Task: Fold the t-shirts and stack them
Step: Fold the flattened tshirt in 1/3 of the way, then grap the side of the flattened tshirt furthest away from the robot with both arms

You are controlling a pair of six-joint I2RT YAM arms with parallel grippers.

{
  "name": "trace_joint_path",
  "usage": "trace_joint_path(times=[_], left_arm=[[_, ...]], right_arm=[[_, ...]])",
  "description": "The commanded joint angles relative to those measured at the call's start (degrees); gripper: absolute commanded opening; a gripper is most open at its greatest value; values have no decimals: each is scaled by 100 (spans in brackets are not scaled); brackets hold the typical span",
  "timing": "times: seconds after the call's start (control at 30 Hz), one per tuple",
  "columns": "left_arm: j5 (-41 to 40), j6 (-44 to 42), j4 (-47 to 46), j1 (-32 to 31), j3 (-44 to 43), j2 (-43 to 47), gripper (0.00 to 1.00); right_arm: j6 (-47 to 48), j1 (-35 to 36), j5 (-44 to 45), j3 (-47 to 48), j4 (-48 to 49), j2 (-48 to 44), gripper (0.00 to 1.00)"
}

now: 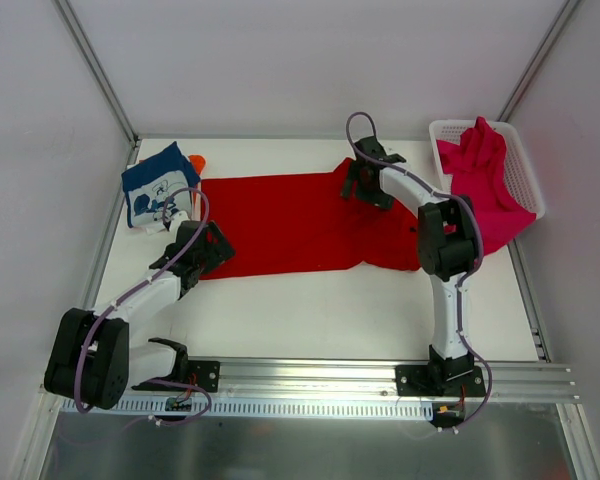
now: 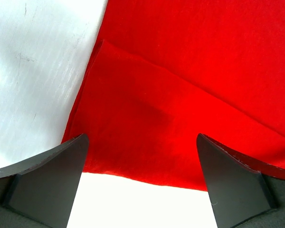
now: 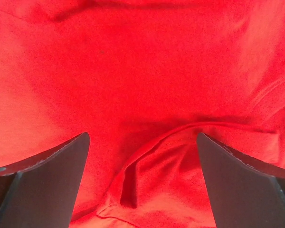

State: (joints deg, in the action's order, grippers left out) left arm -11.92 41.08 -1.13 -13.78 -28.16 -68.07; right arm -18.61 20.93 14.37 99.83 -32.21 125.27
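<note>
**Both arms at the spread shirt, seen from above.**

At far left, a folded navy cloth t-shirt with white cartoon print [image 1: 158, 187] lies at the far-left corner of the white table [image 1: 330, 310]. An orange cloth t-shirt [image 1: 197, 160] peeps out from behind it.

The left gripper [image 1: 202, 248] hangs over the near-left corner of the plain bright red cloth t-shirt [image 1: 280, 225]. Its fingers are spread wide and hold nothing. Its wrist view shows a doubled layer of hem directly below.

The red t-shirt lies flat at centre, its long axis running left to right across the table, so each arm is nearer to one end.

The right gripper [image 1: 365, 185] sits over the shirt's far-right part, its fingers likewise parted and empty. A raised wrinkle of red cloth lies between them in the wrist view.

At far right, a magenta-pink cloth t-shirt [image 1: 480, 170] is heaped in a white plastic mesh basket [image 1: 525, 170] and spills over its near edge.

The coming fold probably turns on bringing one end of the long axis over the other.
</note>
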Motion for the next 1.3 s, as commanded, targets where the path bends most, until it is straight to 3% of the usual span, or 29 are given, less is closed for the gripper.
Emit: trace_joint_path(times=[0.0,0.27,0.43,0.7,0.9,1.27], left_arm=[[102,-118,-107,33,-101,-30,99],[603,-539,-344,-11,-663,207,99],[691,-399,-476,-2,-963,31,99],[972,-417,-494,-37,-1042,-163,99],[999,-443,-494,-63,-832,-22,99],[911,-443,-511,-133,-770,-267,99]], right_arm=[[410,-1,49,711,12,-170,99],[1315,-71,-294,1794,162,-372,99],[1308,-405,-716,2128,39,-293,99],[983,-1160,-505,1506,-32,-302,99],[640,-1644,-1366,1100,592,14,96],[227,-1513,-1955,1126,1129,497,95]])
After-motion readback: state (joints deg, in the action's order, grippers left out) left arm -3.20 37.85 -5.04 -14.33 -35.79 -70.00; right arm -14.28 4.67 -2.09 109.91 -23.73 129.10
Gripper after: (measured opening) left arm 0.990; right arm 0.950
